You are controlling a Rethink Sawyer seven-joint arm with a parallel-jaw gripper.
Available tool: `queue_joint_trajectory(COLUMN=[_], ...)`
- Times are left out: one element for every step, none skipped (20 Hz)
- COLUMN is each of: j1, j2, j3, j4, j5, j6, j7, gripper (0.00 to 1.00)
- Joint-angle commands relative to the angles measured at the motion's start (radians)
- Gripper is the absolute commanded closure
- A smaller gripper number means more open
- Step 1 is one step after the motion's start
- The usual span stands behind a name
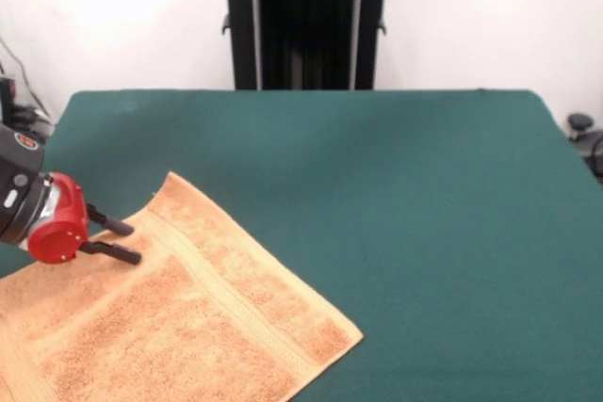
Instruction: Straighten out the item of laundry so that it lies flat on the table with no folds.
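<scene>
In the front view, we see the towel (179, 313) lying at the near left of the table (405, 195), turned at an angle so that one corner points toward the far side and another toward the right. Its near and left parts run out of the picture, so we cannot check the whole outline. The part we can see looks spread out in a single layer, with a woven band running diagonally across it and no obvious fold or bunching.

The gripper (130, 241) comes in from the left edge, its red and black body low over the cloth. Its two dark fingers (115, 251) stand slightly apart, so we read it as open and holding nothing; whether the tips touch the towel we cannot tell.

The rest of the green table is bare, with the robot's black pedestal (306, 21) at the far side.

We judge the task mostly done: the visible cloth already lies flat. What is left, if anything, is in the hidden near and left edges.
</scene>
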Motion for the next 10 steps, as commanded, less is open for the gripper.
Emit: queue_joint_trajectory(j1=[0.081, 0.083, 0.084, 0.087, 0.087, 0.089, 0.090, 0.092, 0.093, 0.093], j2=[0.152, 0.150, 0.153, 0.150, 0.153, 0.151, 0.154, 0.155, 0.157, 0.160], j3=[0.144, 0.143, 0.141, 0.138, 0.137, 0.135, 0.133, 0.132, 0.130, 0.128], j4=[0.084, 0.094, 0.096, 0.104, 0.104, 0.112, 0.109, 0.112, 0.110, 0.102], j5=[0.027, 0.034, 0.040, 0.045, 0.050, 0.054, 0.056, 0.060, 0.061, 0.062], j6=[0.045, 0.033, 0.031, 0.022, 0.022, 0.015, 0.014, 0.015, 0.017, 0.033], j7=[0.219, 0.215, 0.215, 0.212, 0.212, 0.208, 0.206, 0.206, 0.207, 0.215], gripper=[0.00, 0.00, 0.00, 0.00, 0.00, 0.00, 0.00, 0.00, 0.00, 0.00])
